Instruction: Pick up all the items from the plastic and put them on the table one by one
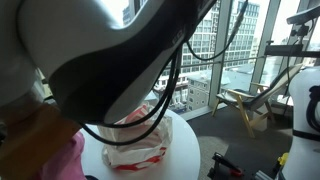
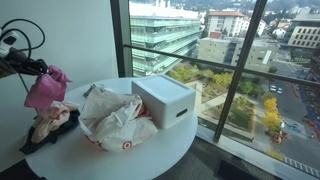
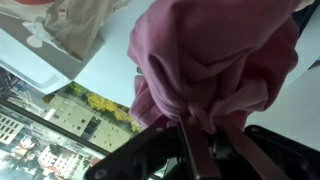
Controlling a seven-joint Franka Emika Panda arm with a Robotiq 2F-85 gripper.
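plastic bag crumpled on round white table, contents hidden in folds; red bullseye logo low on its side. gripper clenched on pink cloth, held clear beside bag, over fabric heap. white box behind bag.

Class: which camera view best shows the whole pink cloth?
An exterior view: there the pink cloth hangs whole from the gripper. The wrist view crops it, bunched between the fingers. In an exterior view only a blurred corner of the cloth shows beside the arm.
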